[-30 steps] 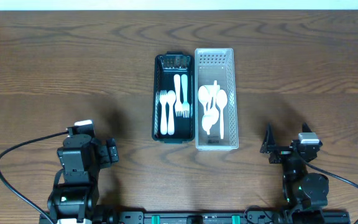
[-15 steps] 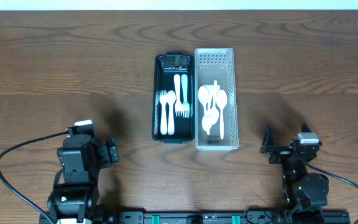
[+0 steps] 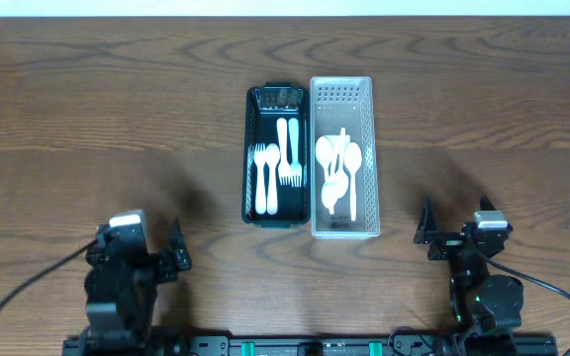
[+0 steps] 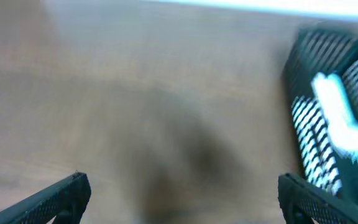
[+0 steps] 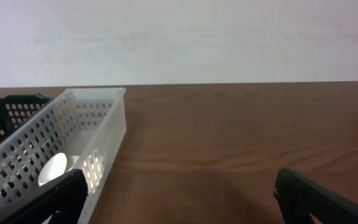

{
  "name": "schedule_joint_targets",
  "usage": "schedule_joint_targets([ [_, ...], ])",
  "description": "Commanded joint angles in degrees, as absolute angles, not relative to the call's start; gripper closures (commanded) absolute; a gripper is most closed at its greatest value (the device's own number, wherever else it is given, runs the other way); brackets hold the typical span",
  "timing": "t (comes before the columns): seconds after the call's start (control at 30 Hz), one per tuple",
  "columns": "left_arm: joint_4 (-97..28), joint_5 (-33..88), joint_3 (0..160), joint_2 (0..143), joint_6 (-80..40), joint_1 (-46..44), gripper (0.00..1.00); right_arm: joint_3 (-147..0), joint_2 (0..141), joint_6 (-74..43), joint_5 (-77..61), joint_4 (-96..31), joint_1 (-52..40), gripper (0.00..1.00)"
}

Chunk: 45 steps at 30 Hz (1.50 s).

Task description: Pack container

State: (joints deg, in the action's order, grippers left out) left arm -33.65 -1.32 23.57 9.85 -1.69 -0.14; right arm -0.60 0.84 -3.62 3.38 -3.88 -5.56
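Left gripper (image 4: 179,200) hangs high near the front edge of the table (image 3: 87,119) with its jaws spread wide and nothing between them, though its wrist view is blurred. The right gripper (image 5: 179,200) sits on the opposite side, equally wide apart and empty. Both are well apart from the two containers at the middle of the table. The black basket (image 3: 247,158) holds white forks (image 3: 283,153) and a white spoon, and the white basket (image 3: 372,158), touching it along one long wall, holds white spoons (image 3: 339,163). No loose cutlery shows on the wood, so the packing looks done and the step in hand is probably parking the arms. Doing that well means leaving the jaws apart, keeping the fingers high and near the front edge, and sweeping nothing toward the baskets. If a basket needs squaring up, each arm would best come at its own outer long wall.
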Motion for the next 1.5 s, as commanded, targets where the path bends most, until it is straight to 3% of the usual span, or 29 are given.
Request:
schedule_joint_targets([
  [0.0,-26.26,0.38,17.91,4.58,-2.13,-0.34,0.02,-0.32,0.38,-2.92,2.96,-3.97,-6.02,0.01],
  [0.17,4.08,0.40,4.54,0.08,-1.96,-0.34,0.02,-0.30,0.38,-2.92,2.96,-3.97,-6.02,0.01],
  [0.27,13.04,-0.30,0.21,0.12,-1.72,-0.36,0.02,-0.32,0.38,-2.92,2.96,-3.97,-6.02,0.01],
  [0.4,8.25,-0.91,0.23,0.10,-0.71,-0.34,0.02,-0.32,0.38,-2.92,2.96,-3.99,-6.02,0.01],
  [0.53,-4.21,-0.82,0.30,0.21,-0.71,-0.34,0.02,-0.32,0.38,-2.92,2.96,-3.97,-6.02,0.01],
  [1.47,-4.29,-0.62,0.36,1.85,-0.73,-0.34,0.02,-0.30,0.38,-2.92,2.96,-3.97,-6.02,0.01],
])
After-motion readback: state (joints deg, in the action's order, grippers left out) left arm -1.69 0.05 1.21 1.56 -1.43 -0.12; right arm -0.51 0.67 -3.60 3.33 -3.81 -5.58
